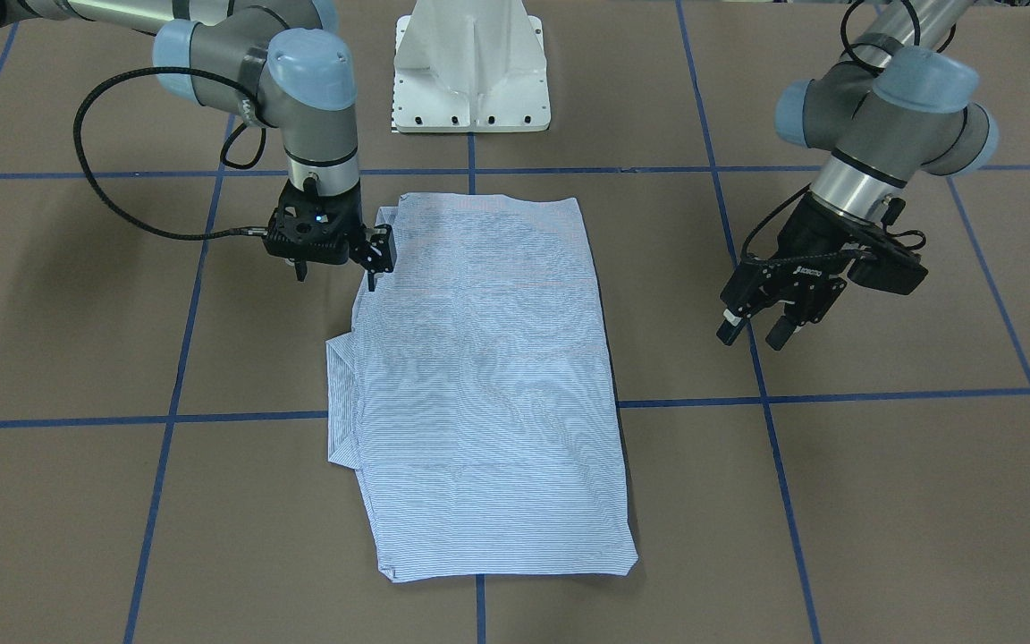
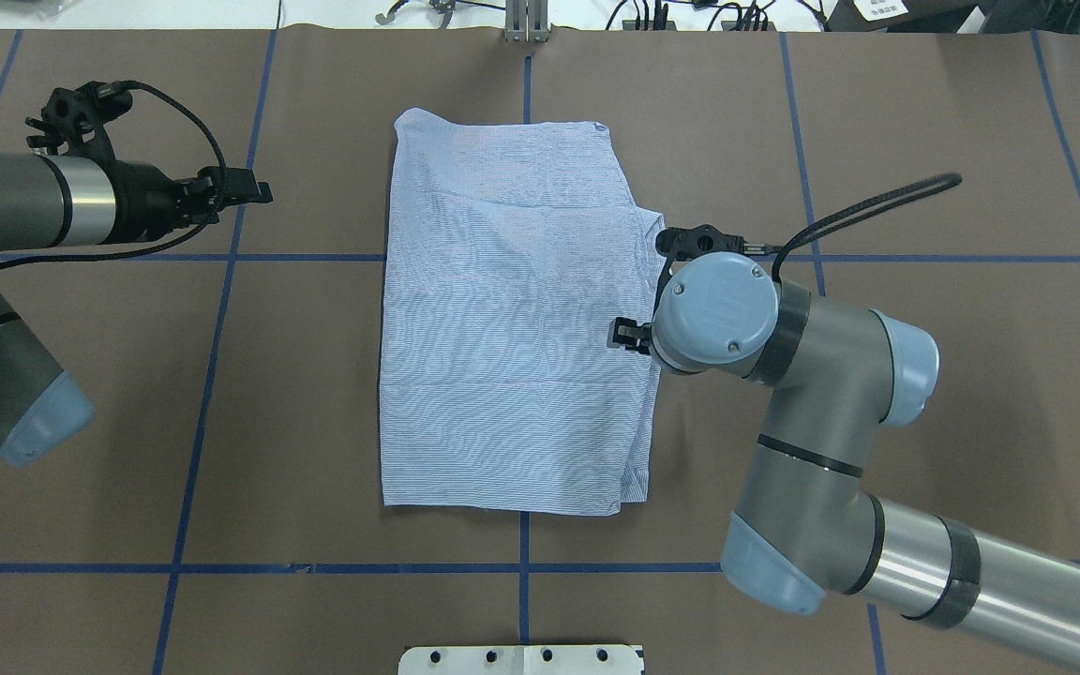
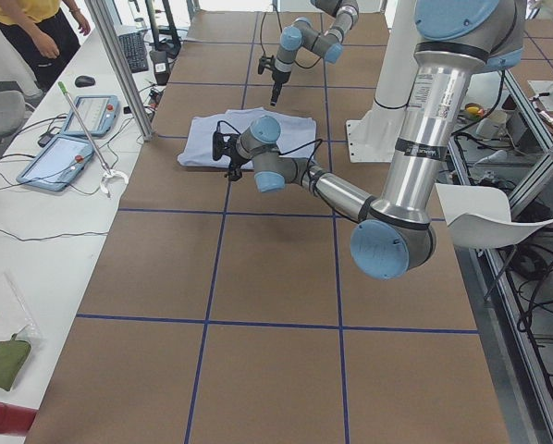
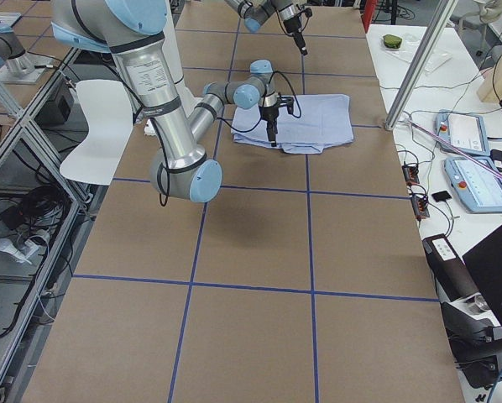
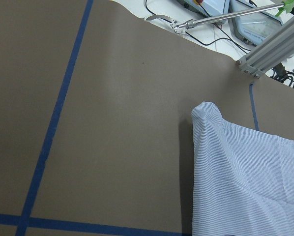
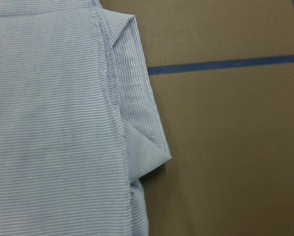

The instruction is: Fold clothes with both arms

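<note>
Right gripper (image 1: 336,277) points straight down at the shirt's (image 1: 488,385) edge on the robot's right side. Its fingers look spread fairly wide with nothing between them: one fingertip is over the striped cloth right at the edge and the other is over bare table (image 1: 882,492). That tip doesn't actually touch the fabric, it's hovering several centimeters above it. From overhead the wrist covers most of that gripper (image 2: 629,333), which sits partway along the shirt's (image 2: 512,328) right-hand edge. The right wrist cam just shows the shirt (image 6: 53,123) filling its left half, with a stack of folded layers and a little folded corner poking out toward the brown table. Left gripper (image 1: 754,335) is off on the other side, well apart from the shirt, tilted down over bare table, fingers apart and holding nothing. Overhead it (image 2: 249,192) sits out beyond the shirt's left edge, up near the far end. Its wrist cam catches only a rounded far corner of the shirt (image 5: 245,172) at lower right. The shirt itself is folded into a rough rectangle, lying flat in the middle of the table across the blue tape lines (image 1: 837,395), long side running away from the robot.
</note>
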You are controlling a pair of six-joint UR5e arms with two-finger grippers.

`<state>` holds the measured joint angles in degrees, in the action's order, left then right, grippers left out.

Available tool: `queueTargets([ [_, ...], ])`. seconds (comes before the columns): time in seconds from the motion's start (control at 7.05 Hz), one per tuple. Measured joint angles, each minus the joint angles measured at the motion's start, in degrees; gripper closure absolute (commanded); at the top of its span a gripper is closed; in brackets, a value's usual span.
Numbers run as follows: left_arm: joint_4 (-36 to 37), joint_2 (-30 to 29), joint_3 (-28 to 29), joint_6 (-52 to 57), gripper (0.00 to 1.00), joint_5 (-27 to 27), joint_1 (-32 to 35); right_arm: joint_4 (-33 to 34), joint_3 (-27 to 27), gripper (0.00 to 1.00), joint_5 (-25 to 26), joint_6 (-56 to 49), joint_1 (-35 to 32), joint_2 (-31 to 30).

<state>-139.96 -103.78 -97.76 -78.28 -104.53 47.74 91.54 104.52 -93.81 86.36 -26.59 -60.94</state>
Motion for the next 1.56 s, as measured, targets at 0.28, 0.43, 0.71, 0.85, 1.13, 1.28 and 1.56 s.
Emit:
queueTargets([
  [0.28, 0.0, 0.1, -0.2, -0.1, 0.14, 0.0, 0.0, -2.8, 3.4, 0.0, 1.6, 21.8, 4.6, -1.8],
  [0.43, 0.0, 0.1, -0.2, -0.1, 0.14, 0.0, 0.0, -3.1, 5.7, 0.0, 3.7, 32.1, 7.1, -3.6],
  [0.71, 0.0, 0.2, -0.4, -0.4, 0.14, 0.0, 0.0, -3.4, 7.4, 0.02, 8.3, 49.3, 12.4, -5.5],
  [0.85, 0.0, 0.2, -0.5, -0.5, 0.14, 0.0, 0.0, -3.8, 7.6, 0.06, 10.1, 55.1, 14.1, -6.0],
  [1.13, 0.1, 0.9, -1.5, -0.7, 0.14, 0.0, 0.0, -4.4, 7.4, 0.05, 12.2, 61.2, 16.3, -6.2],
  [1.28, 0.1, 1.2, -2.0, -0.7, 0.14, 0.0, 0.0, -4.4, 7.1, 0.05, 13.1, 62.6, 17.4, -6.1],
  [1.56, 0.1, 1.4, -2.2, -0.7, 0.14, 0.0, 0.0, -4.5, 6.2, 0.06, 13.7, 62.9, 18.1, -5.9],
])
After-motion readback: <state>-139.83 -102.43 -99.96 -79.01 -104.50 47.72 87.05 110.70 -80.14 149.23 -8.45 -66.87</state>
